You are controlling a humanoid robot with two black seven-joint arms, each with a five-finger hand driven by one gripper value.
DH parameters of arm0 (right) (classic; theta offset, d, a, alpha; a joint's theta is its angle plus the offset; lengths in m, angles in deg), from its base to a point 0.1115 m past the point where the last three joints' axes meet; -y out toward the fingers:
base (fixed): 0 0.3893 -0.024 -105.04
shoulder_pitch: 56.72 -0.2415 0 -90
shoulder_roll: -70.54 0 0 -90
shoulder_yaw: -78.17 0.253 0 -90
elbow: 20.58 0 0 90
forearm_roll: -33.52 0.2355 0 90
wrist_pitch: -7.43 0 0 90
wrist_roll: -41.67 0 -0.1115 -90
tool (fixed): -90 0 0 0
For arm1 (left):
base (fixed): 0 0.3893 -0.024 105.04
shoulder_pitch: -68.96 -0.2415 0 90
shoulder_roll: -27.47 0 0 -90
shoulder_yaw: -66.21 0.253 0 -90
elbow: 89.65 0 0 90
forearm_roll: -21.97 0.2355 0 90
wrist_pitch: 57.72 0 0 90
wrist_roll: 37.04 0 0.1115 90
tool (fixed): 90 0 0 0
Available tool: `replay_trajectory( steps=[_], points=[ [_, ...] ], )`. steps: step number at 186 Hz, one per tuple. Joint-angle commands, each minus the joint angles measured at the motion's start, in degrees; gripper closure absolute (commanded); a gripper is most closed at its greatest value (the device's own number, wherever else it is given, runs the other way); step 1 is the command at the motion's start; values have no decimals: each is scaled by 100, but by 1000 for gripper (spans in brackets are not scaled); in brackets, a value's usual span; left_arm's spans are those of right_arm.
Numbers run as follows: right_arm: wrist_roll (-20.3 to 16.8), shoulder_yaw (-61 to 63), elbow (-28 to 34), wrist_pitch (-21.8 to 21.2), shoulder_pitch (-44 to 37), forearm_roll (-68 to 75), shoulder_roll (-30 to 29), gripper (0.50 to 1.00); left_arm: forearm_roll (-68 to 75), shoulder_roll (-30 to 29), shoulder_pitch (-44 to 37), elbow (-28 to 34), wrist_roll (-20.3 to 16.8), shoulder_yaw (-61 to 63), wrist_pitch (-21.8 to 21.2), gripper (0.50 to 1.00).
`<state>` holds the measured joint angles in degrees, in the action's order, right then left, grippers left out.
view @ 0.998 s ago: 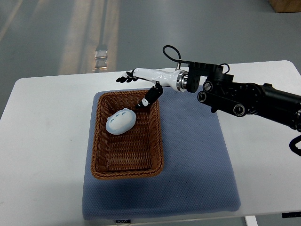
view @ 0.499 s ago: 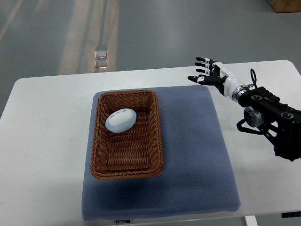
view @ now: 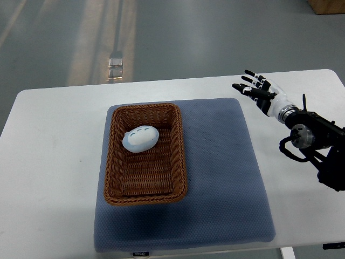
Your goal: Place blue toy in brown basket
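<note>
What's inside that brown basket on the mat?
One blue toy lies in the far half of the brown basket; the rest of its woven floor is bare. The floor beneath the toy, and the part of the grey mat under the basket, are hidden.

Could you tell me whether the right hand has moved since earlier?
Yes, the right hand withdrew rightward from over the basket, now past the mat.

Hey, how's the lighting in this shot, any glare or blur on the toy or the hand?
Top view: the light is soft and even. The blue toy and brown basket look sharp, with only a faint shadow on the mat beside the basket. The right hand shows no obvious motion blur. Pale reflected streaks cross the floor at top left.
</note>
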<state>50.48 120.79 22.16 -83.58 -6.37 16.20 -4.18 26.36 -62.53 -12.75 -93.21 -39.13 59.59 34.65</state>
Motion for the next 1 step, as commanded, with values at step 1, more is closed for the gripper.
replay_trajectory(
  steps=[1],
  points=[
    [-2, 18, 32, -100, 10, 1, -16, 587, 0, 0, -3, 5, -2, -5, 0, 500]
  ],
)
